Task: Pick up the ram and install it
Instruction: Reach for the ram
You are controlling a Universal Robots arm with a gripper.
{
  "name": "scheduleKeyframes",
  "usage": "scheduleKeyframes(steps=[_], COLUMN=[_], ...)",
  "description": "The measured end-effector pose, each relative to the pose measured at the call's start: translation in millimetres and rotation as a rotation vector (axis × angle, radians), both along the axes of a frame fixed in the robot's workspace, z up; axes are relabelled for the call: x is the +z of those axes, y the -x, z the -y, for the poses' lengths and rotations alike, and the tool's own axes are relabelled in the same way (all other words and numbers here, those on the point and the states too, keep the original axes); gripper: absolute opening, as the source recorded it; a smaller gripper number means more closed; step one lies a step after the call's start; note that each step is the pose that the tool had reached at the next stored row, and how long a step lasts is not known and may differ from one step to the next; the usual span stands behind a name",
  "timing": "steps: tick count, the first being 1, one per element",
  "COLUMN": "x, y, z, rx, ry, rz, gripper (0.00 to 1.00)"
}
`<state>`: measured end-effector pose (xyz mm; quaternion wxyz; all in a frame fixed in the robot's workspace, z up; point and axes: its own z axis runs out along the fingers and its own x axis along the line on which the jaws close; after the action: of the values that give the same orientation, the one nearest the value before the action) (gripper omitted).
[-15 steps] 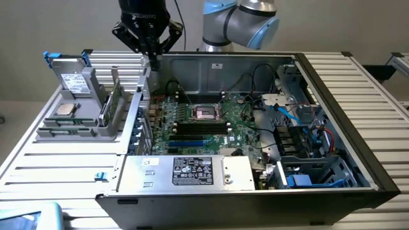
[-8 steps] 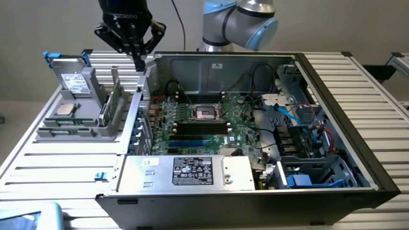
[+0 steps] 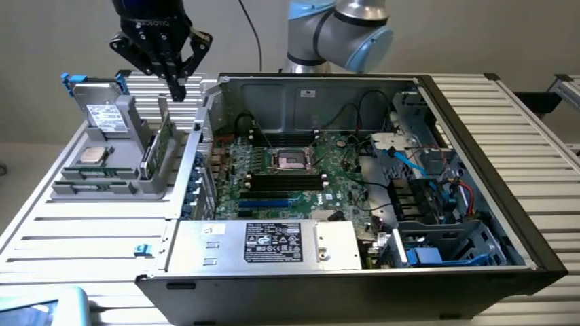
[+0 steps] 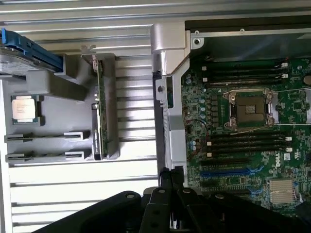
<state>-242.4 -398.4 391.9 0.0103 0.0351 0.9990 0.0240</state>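
Black fingertips (image 4: 165, 178) of the hand (image 4: 171, 171) closest to the wrist lens: pressed together, gripping nothing. Seen from the exterior view, hanging well above the worktop (image 3: 81, 238), over the far end of the grey holder (image 3: 109, 189), tips pointing down. Ram (image 3: 161, 146) untouched: standing on its long edge in a slot of that holder, along the exterior view's near edge, with the silver processor chip (image 3: 94, 155) and the labelled drive (image 3: 107, 115) further back.

Judged as the reach toward the pick. To do it well:
- spread the fingers before coming down, not beside the board
- bring the hand over the middle of the stick, not its end
- turn the wrist to set the fingers against the two broad sides
- close on the upper edge only, clear of the holder's posts
- lift straight up, no twist, thin board being likely to flex or snag

From the wrist view: ram as a thin green line from above, sideways offset between fingertips and stick plain to read, plus the black memory slots (image 4: 248, 141) either side of the processor socket (image 4: 250, 109), white latches included. From the exterior view instead: height of the hand over the ram, the stick's broad green face, and the power supply (image 3: 263, 244) along the case's near wall
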Motion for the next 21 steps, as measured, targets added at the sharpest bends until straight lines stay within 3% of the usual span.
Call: scheduleKeyframes(steps=[16, 21], x=[-2.6, -4.6], y=[72.8, 95.3], z=[0.1, 3.7], rx=[0.002, 0.002], ry=[0.0001, 0.0000], rz=[-0.0001, 0.0000], gripper=[0.11, 0.11])
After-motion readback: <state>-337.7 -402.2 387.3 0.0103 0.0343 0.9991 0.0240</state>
